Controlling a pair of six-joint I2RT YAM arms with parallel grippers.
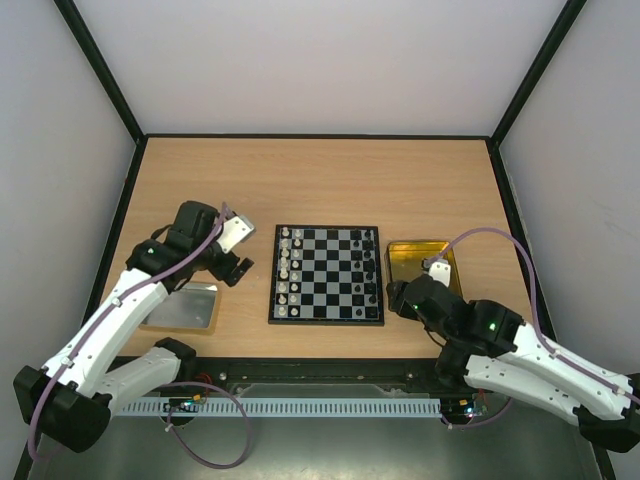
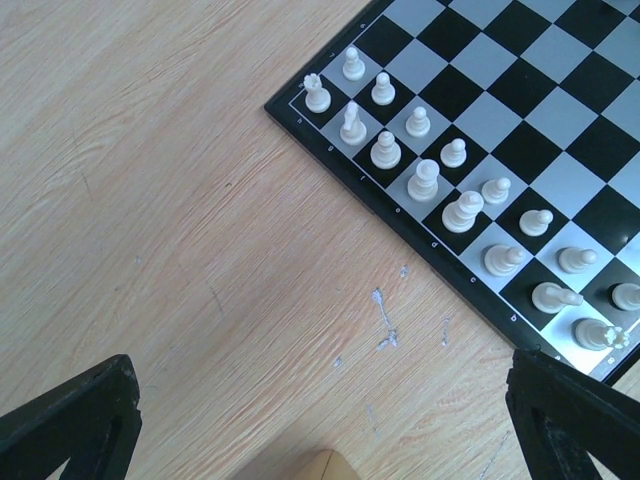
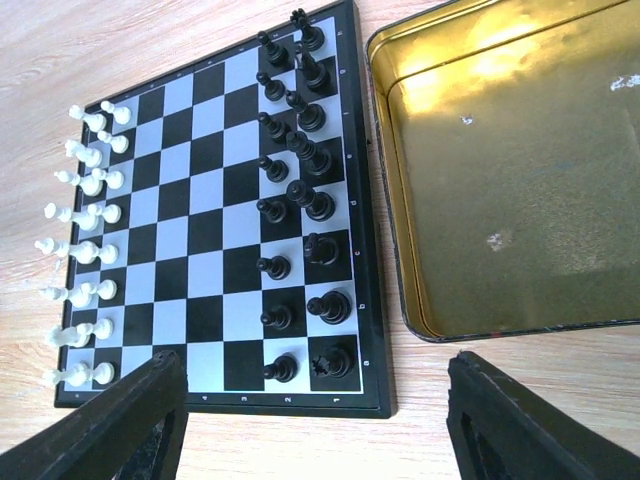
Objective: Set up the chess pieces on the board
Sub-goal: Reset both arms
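Chess pieces: white ones (image 2: 424, 180) fill two rows along the board's (image 1: 326, 274) left edge, and black ones (image 3: 320, 207) fill two rows along its right edge. I see the left gripper (image 2: 318, 365) spread wide and holding nothing, over the bare table (image 2: 150, 200) just left of the board. The right gripper (image 3: 318, 365) is also spread and empty, by the board's near right corner. A gold tray (image 3: 500, 200) sits just right of the board, a silver tray (image 1: 185, 305) to its left.

Both arms bent, left tool (image 1: 240, 252) and right tool (image 1: 398, 298) agape.
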